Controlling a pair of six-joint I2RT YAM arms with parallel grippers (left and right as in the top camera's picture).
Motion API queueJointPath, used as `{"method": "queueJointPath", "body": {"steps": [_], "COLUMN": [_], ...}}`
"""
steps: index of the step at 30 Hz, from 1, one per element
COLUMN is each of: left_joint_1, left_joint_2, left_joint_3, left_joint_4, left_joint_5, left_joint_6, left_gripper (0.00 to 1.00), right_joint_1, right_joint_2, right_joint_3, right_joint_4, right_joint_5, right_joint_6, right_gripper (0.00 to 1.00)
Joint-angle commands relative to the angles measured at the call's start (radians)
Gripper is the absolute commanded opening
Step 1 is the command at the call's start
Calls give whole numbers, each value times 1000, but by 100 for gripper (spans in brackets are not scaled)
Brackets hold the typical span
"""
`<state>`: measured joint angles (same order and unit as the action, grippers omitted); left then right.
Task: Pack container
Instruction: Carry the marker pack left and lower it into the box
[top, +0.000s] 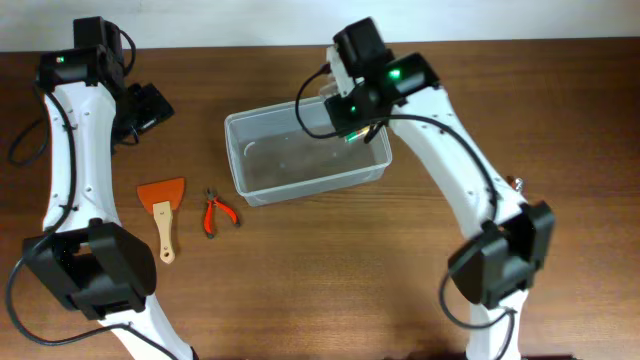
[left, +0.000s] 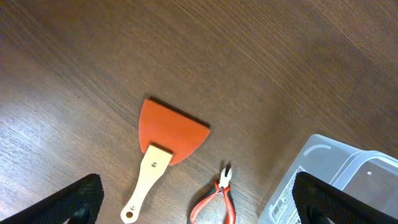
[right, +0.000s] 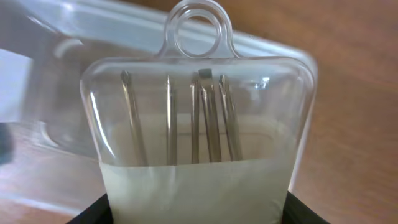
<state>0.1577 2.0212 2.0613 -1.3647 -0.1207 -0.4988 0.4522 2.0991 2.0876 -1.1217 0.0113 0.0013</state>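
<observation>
right gripper (right: 199, 214): jaws partway closed, clamped on the lower end of a clear tool case (right: 199, 124); hanger loop points away from the wrist
held item: thin metal drivers visible inside the case; smooth plastic, grip only on its lower end
container (top: 300, 183): directly under and beyond the right gripper, upright, looks empty; its rim runs right behind the case in the wrist view
risk 1: case hangs close to the far-right rim, so a release here could catch the edge and tip the case out onto the table (top: 350, 280)
risk 2: slick case may slide or pivot in the jaws if the arm jerks
risk 3: the tub looks light, and a low descent could bump the wall and shove it
left gripper (top: 148, 105): spread wide, holding nothing, well away from the container
below left gripper: orange scraper (left: 171, 134) and red pliers (top: 218, 212) lie on the table, not yet packed
risk 4: pliers sit near the container's left wall, so a left-arm reach could nudge the tub while the right is over it
</observation>
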Motion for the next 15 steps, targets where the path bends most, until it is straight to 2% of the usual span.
{"method": "queueJointPath", "body": {"steps": [1, 10, 12, 15], "left_joint_1": [4, 4, 4, 4], "left_joint_2": [-15, -15, -15, -15], "left_joint_3": [11, 11, 11, 11], "left_joint_4": [2, 2, 2, 2], "left_joint_5": [-7, -7, -7, -7], "left_joint_6": [-12, -12, -12, -12], "left_gripper": [99, 99, 99, 99], "right_joint_1": [14, 15, 15, 15], "right_joint_2": [76, 169, 198, 217], "right_joint_3": [-13, -14, -16, -19], "right_joint_4": [3, 3, 0, 4], "right_joint_5": [16, 16, 16, 16], "right_joint_6": [16, 16, 16, 16], "right_gripper": [44, 44, 49, 50]}}
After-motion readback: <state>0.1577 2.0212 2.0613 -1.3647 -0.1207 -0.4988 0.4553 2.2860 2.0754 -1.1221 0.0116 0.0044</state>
